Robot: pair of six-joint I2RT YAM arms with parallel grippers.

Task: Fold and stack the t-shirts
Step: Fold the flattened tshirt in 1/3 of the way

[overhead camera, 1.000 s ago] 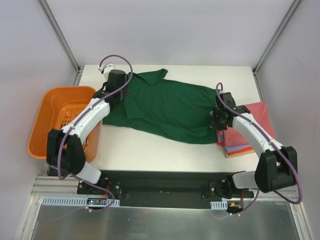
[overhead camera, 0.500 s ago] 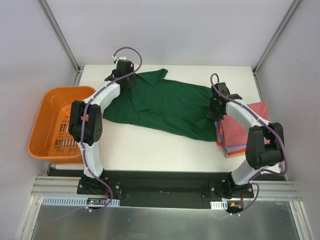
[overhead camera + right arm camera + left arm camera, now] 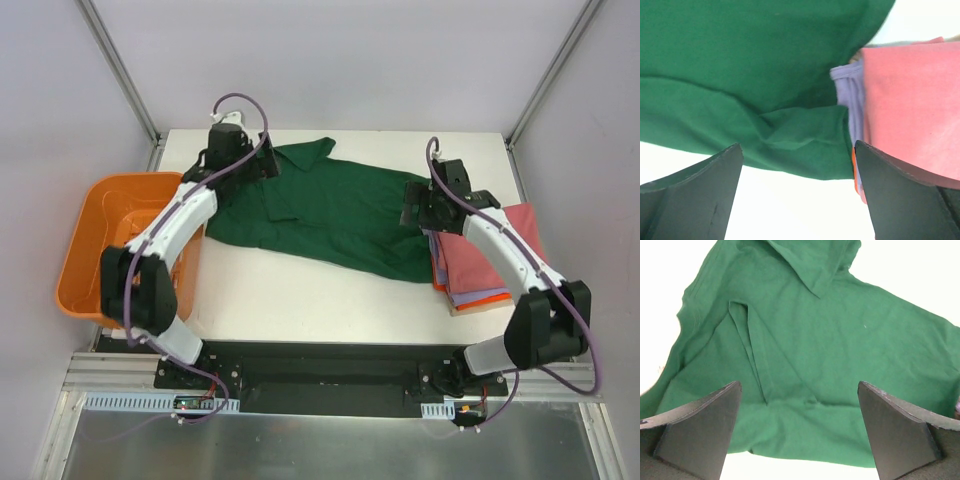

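A dark green collared t-shirt point(image 3: 330, 210) lies spread across the table, its neck end toward the left. My left gripper point(image 3: 262, 165) hangs open over its left shoulder end; in the left wrist view the green cloth point(image 3: 840, 340) lies below the left gripper point(image 3: 799, 385) with nothing between the fingers. My right gripper point(image 3: 413, 206) stands open over the shirt's right hem point(image 3: 740, 60), also holding nothing point(image 3: 798, 145). Beside it sits a stack of folded t-shirts: pink-red point(image 3: 500, 250) on top, lavender point(image 3: 852, 95) and orange point(image 3: 480, 300) beneath.
An orange slotted basket point(image 3: 90, 240) stands off the table's left edge. Bare white tabletop point(image 3: 320, 300) runs between the shirt and the arm bases. Metal frame posts rise at the back corners.
Both grippers have gone from shut to open and let go of the green shirt. The shirt shifted slightly toward the back and now lies flat.
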